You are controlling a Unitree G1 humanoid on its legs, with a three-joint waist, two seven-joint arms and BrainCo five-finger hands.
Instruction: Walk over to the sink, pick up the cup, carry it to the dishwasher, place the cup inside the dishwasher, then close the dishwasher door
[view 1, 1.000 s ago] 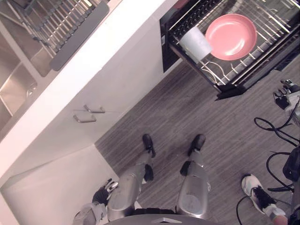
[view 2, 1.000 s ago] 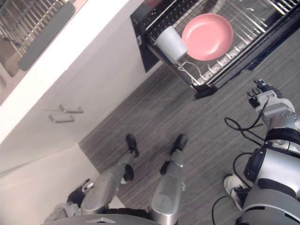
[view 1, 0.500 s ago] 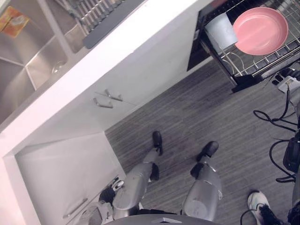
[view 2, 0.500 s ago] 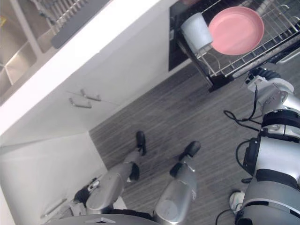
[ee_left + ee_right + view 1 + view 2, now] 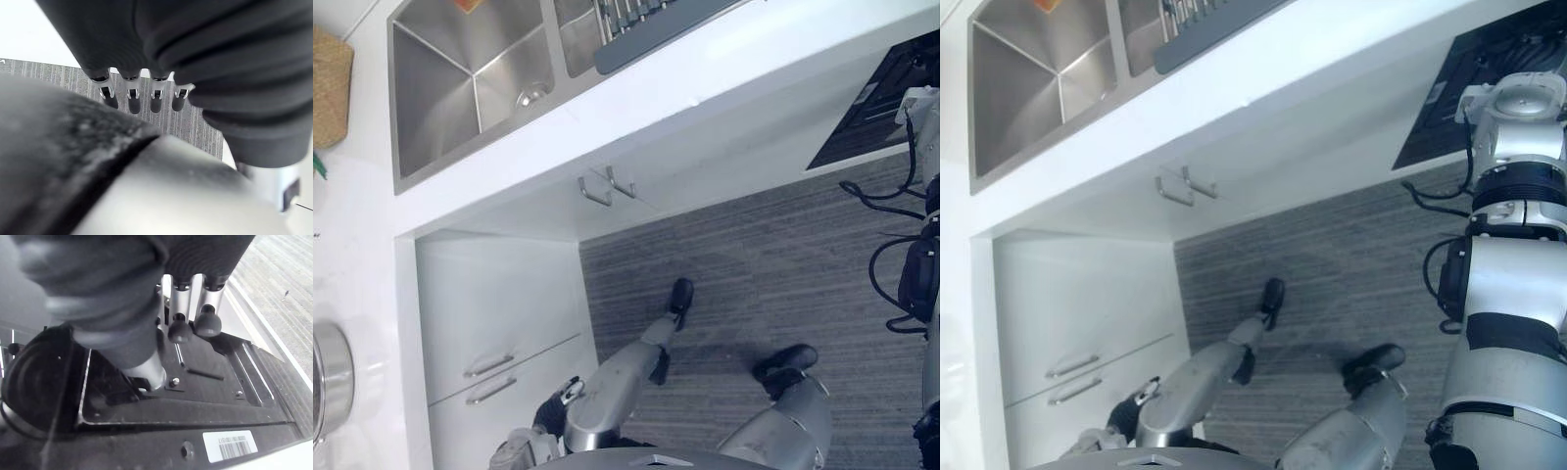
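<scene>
The steel double sink (image 5: pixel 460 88) lies in the white counter at the upper left; an orange object (image 5: pixel 468 4) shows at the far edge of its left basin. The dishwasher's dark front (image 5: pixel 876 93) is at the upper right, below the counter edge. My right hand (image 5: pixel 209 323) hangs at the dishwasher's dark front, fingers straight and holding nothing. My left hand (image 5: pixel 553 416) hangs low beside my body, in front of the drawers; in the left wrist view its fingers (image 5: pixel 133 100) point down, relaxed and empty.
A grey drying mat with a rack (image 5: pixel 656 24) sits over the sink's right basin. A wicker basket (image 5: pixel 331 83) and a metal pot (image 5: pixel 328 382) stand on the side counter at the left. Cabinet handles (image 5: pixel 605 186) and drawer handles (image 5: pixel 489 377) jut toward the grey floor (image 5: pixel 754 274).
The camera has swung left: the dishwasher rack with a white cup and a pink plate has gone from view at the upper right, and the sink has come fully into view.
</scene>
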